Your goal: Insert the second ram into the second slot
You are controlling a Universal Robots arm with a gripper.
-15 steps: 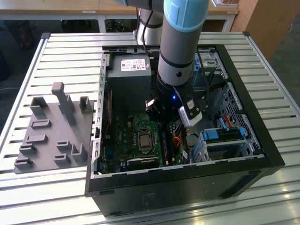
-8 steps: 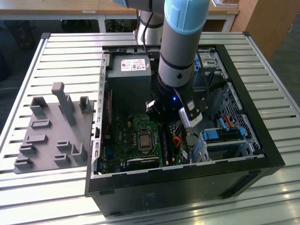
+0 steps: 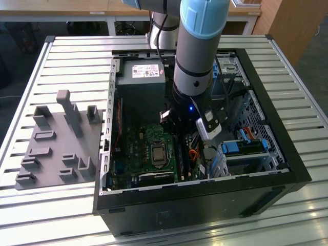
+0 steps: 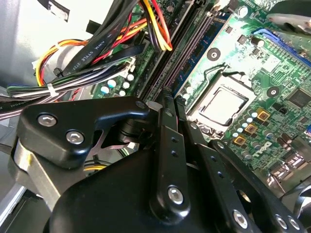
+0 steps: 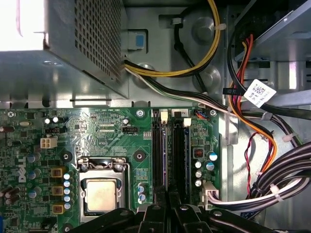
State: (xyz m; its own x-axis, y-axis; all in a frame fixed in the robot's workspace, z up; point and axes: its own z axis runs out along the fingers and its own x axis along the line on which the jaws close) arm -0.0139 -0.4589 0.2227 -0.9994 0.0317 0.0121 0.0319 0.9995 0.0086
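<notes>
Ram [image 5: 165, 160] shows edge-on as a thin blue strip along the slots [image 5: 178, 155], its near end pinched in the closed gripper [image 5: 167, 209], as far as I can judge. It wants keeping parallel to its slot and even, straight-down pressure. The arm [image 3: 197, 51] hangs near-vertical inside the case [image 3: 287, 169], wrist low over the board

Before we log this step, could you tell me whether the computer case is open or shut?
Open: the computer case has no side panel on, and the motherboard shows inside.
</notes>
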